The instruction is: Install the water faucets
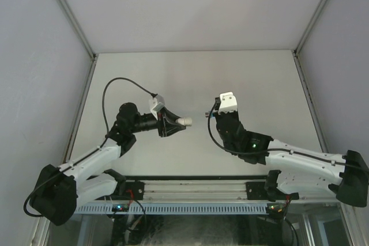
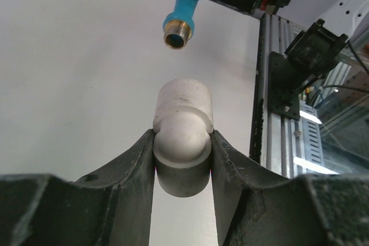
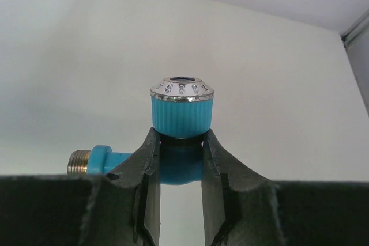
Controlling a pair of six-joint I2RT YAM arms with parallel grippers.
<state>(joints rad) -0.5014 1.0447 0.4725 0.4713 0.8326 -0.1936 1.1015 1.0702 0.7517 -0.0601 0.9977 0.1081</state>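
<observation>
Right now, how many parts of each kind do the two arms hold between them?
blue water faucet: 1
white-grey pipe fitting: 1
Total: 2

Narrow open gap sat mid-frame between the white pipe fitting and the blue faucet. Above them, bare tabletop ran wide to the back wall. Lower frame was barred by the left arm, the right arm and the slotted rail.
</observation>
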